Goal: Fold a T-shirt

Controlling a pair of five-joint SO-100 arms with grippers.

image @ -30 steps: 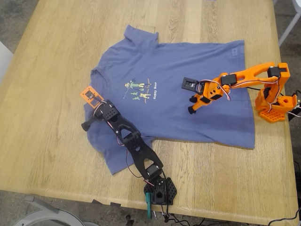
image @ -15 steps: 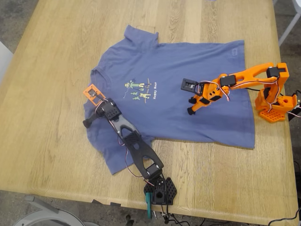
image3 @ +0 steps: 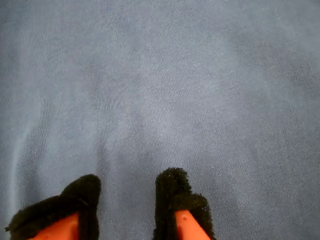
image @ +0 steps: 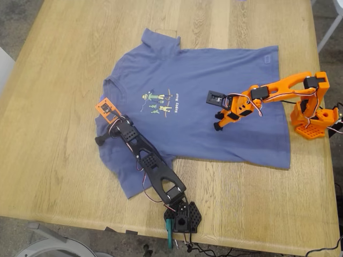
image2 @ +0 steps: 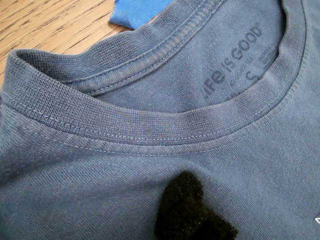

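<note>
The T-shirt [image: 198, 107] lies spread flat, print side up, on the wooden counter [image: 59, 134], its collar toward the exterior view's left and its hem toward that view's right. At the exterior view's left, the black arm [image: 150, 166] reaches over a sleeve to the neckline, where my first gripper [image: 110, 113] sits just beside the ribbed collar [image2: 150, 125]. In the first wrist view only one dark padded fingertip [image2: 187, 210] shows against the cloth, so I cannot tell how the fingers stand. A small blue scrap [image2: 137, 10] lies on the wood just beyond the collar. Farther to the exterior view's right, the orange arm [image: 284, 88] stretches over the shirt's body, and my second gripper [image3: 127, 205] hangs close above plain fabric, its fingers apart and holding nothing.
</note>
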